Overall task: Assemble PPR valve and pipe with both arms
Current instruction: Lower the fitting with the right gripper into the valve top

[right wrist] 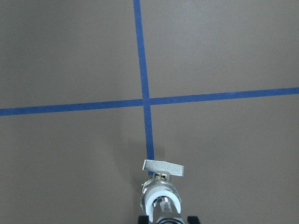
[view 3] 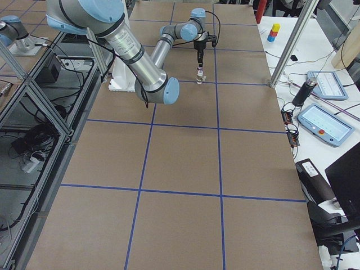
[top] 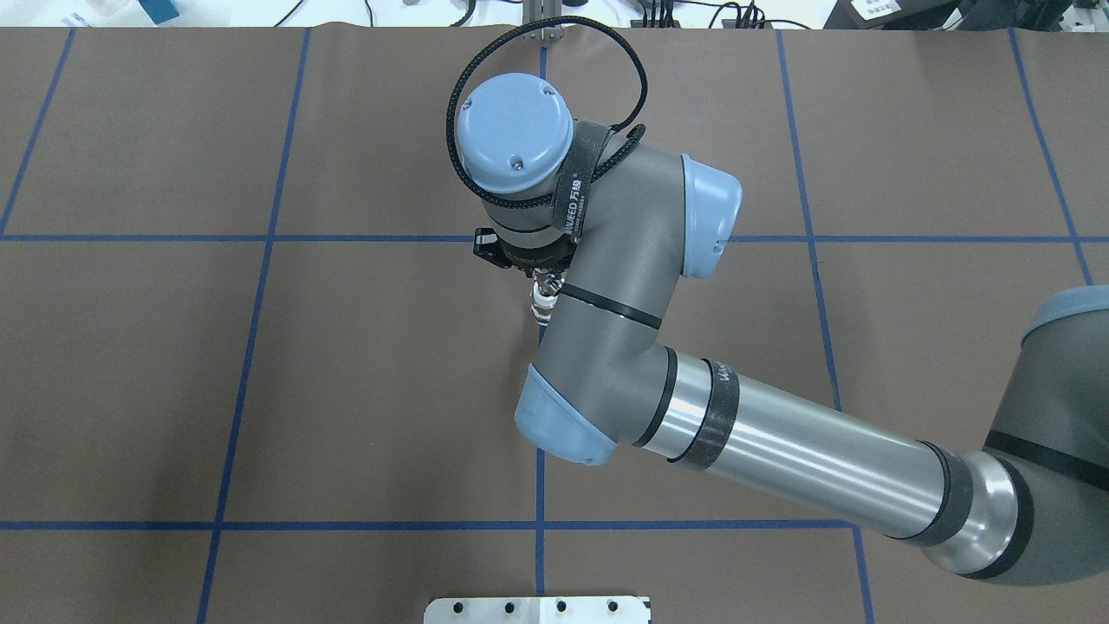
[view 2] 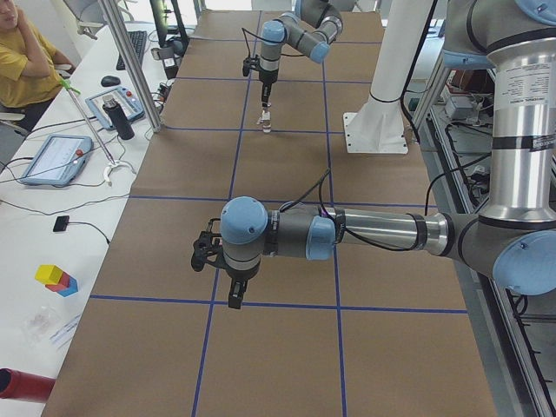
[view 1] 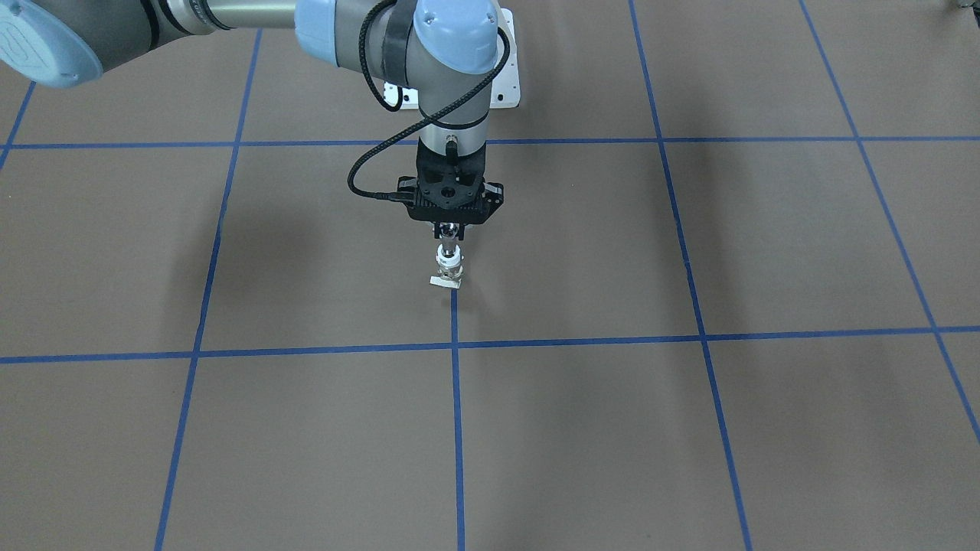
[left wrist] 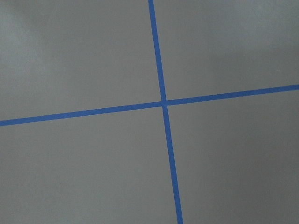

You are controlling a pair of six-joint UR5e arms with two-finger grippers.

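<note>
Right wrist-mounted: right gripper (view 1: 452, 233) pinching PPR valve (right wrist: 161, 195) near tape cross (right wrist: 145, 101)
Left gripper (view 2: 234, 300): can't tell open or closed
Risk: thin pinch, valve may tip

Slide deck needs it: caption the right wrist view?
Right claw grips the PPR valve upright near a blue tape crossing.

A grey tubular arm with light-blue caps (view 1: 452, 76) enters from the upper left. Its black 2-finger claw (view 1: 450, 243), pointing down at centre frame, grips a small white-collared silvery valve (view 1: 449, 266) above the brown, blue-taped table (view 1: 689, 444).
</note>
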